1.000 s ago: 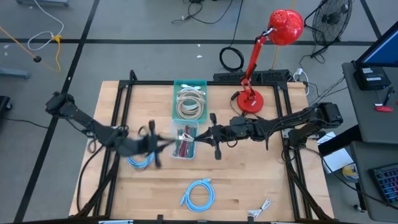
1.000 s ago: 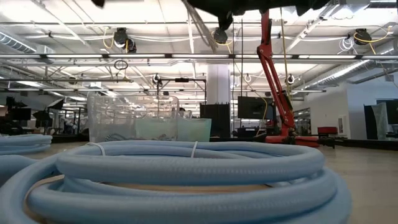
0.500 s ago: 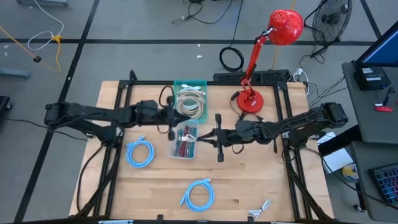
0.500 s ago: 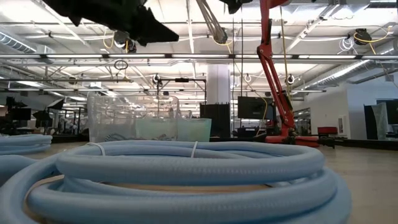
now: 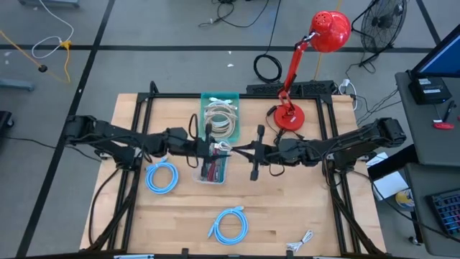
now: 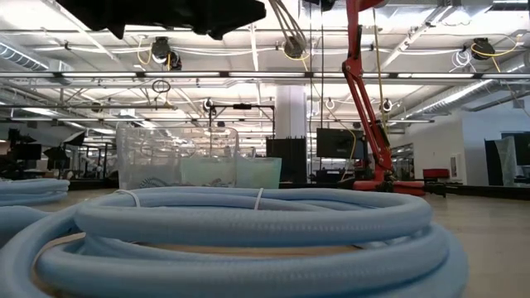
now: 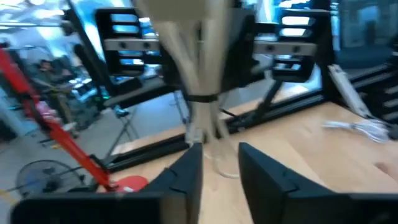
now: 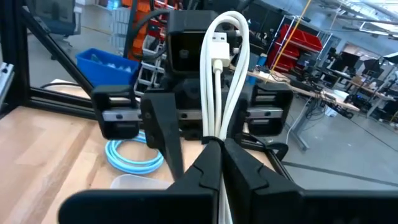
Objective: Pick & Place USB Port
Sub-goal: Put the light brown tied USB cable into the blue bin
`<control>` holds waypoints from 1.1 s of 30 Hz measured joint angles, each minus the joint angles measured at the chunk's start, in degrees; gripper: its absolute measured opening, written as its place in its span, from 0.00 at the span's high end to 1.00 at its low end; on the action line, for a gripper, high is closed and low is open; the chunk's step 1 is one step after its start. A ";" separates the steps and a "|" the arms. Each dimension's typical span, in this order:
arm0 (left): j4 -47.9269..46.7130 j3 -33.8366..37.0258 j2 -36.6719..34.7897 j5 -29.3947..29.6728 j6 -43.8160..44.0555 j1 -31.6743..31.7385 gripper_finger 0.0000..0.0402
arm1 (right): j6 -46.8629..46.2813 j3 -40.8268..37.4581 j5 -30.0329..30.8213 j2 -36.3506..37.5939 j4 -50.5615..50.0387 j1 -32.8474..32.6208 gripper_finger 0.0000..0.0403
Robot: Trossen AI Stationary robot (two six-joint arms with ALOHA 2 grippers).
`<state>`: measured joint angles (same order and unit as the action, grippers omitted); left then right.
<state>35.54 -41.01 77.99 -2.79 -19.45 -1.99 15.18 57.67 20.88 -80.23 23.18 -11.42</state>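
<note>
A bundled white USB cable (image 8: 225, 68) is held above the clear bin (image 5: 213, 164) at the table's middle. My right gripper (image 8: 214, 148) is shut on it, reaching in level from the table's right side (image 5: 246, 152). The cable's looped end, with a USB plug (image 8: 217, 51), stands out past the fingers toward my left gripper (image 7: 219, 158). That gripper comes level from the table's left (image 5: 215, 147) and is open. Its fingers stand on either side of the cable's end (image 7: 205, 127). My right gripper pinches the white cable bundle at its narrow waist (image 8: 216, 138) between its two fingers, coming level from the table's right side. The strands lie along the fingers. The bundle is lifted clear over the clear bin. My left gripper: I cannot tell whether its fingers touch the cable.
A teal bin (image 5: 219, 97) of coiled white cables stands behind the clear bin. Blue cable coils lie at the left (image 5: 162, 178) and near the front (image 5: 228, 224), the latter filling the low view (image 6: 248, 223). A red lamp (image 5: 289, 115) stands at the back right; a white cable (image 5: 302, 239) at the front right.
My left gripper has swung from beside the left blue coil toward the table's right, up to the white cable in my right gripper. My right gripper has drifted slightly toward the table's right and rolled, keeping hold of the cable.
</note>
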 joint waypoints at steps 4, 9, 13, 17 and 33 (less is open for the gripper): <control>2.92 0.00 1.86 3.30 0.72 -0.74 0.62 | -0.41 0.00 0.01 0.00 0.53 -0.78 1.00; 4.97 0.00 2.32 4.28 2.49 -0.76 0.54 | -0.07 0.00 -0.04 0.00 1.38 -1.71 1.00; 6.78 0.00 2.32 4.38 2.22 -1.15 0.52 | -0.10 0.00 0.00 -0.02 1.42 -1.84 1.00; 8.27 0.00 2.32 3.91 3.08 -1.47 0.52 | -0.07 0.00 0.00 -0.38 1.75 -1.40 1.00; 7.86 -0.11 2.32 3.91 6.07 -1.85 0.58 | 2.05 -0.07 0.01 -3.30 6.76 0.06 1.00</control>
<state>43.39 -41.12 80.31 1.13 -13.38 -3.84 17.23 57.60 20.89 -83.53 29.94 -11.35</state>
